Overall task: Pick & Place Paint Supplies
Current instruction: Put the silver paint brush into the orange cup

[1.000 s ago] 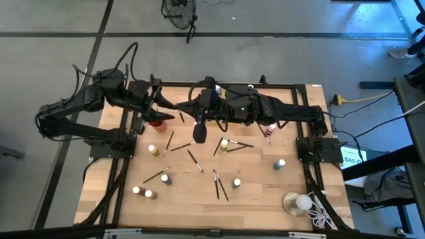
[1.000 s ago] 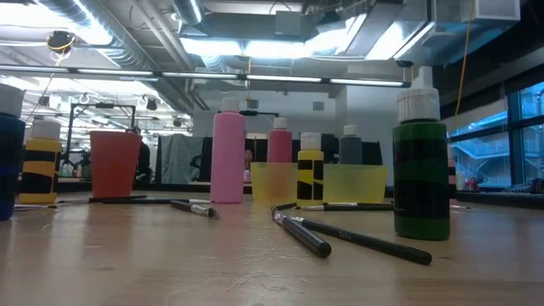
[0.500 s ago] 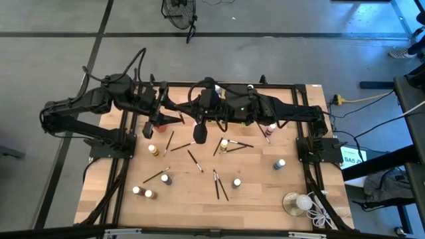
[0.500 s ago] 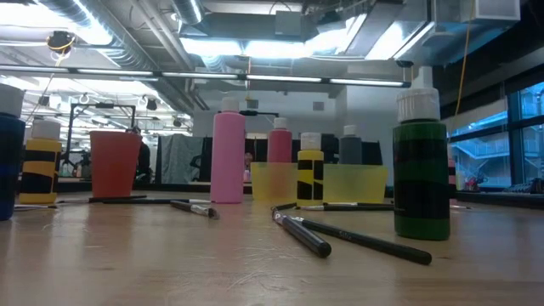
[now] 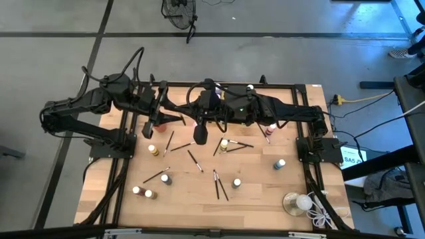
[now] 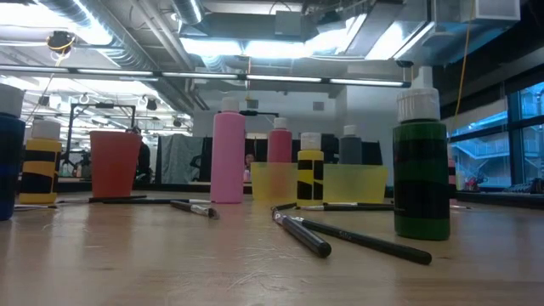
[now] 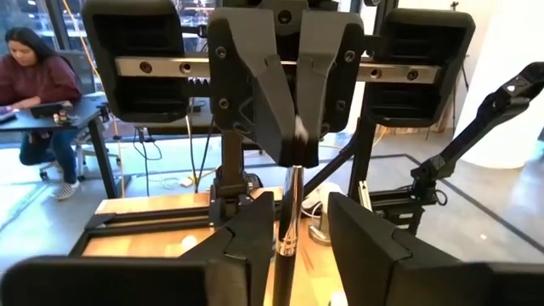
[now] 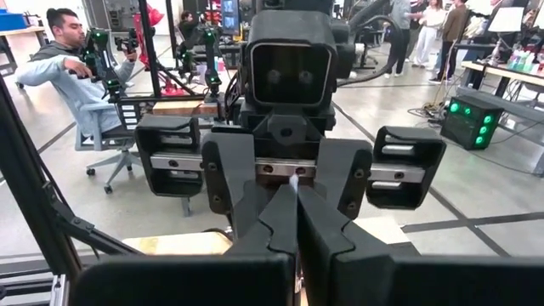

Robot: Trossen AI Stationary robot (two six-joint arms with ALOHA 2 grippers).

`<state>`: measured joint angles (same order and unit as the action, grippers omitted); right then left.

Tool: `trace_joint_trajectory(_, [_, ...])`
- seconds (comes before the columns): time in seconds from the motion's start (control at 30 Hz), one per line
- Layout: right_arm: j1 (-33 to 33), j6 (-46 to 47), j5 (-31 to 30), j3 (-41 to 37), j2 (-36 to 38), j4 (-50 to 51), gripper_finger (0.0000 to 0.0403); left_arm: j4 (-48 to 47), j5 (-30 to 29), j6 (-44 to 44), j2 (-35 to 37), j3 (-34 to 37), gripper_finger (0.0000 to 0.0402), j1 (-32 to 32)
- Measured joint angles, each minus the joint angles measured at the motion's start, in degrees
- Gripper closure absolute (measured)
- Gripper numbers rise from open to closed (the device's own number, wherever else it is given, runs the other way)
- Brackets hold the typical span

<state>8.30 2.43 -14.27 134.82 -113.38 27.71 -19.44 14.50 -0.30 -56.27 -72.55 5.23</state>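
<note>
Between both grippers (image 5: 178, 118), held end to end: paintbrush (image 7: 287, 217).

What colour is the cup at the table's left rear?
Red; the cup shows best in the low view.

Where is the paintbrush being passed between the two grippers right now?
In the left wrist view, the paintbrush stands between the left gripper and the right gripper, above the table's left rear.
</note>
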Motion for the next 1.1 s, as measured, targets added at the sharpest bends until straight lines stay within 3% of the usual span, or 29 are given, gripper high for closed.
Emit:
trace_joint_trajectory(0.43, [0.0, 0.3, 0.2, 0.0, 0.0, 1.6, 0.0403, -0.1, -0.2, 4.7, 0.0, 0.0, 0.038, 0.0])
trace_joint_trajectory(0.67, [0.0, 0.0, 1.7, 0.0, 0.0, 2.3, 0.0398, -0.6, 0.0, 4.6, -0.2, 0.0, 0.0381, 0.0])
trace_joint_trajectory(0.97, [0.4, -4.3, 2.2, 0.0, 0.0, 2.6, 0.0341, -1.4, -0.7, 4.0, -0.2, 0.0, 0.0384, 0.0])
trace_joint_trajectory(1.1, [2.1, -5.3, -1.2, 0.0, 0.0, 4.0, 0.0308, -2.9, -1.4, 4.1, -0.1, 0.0, 0.0384, 0.0])
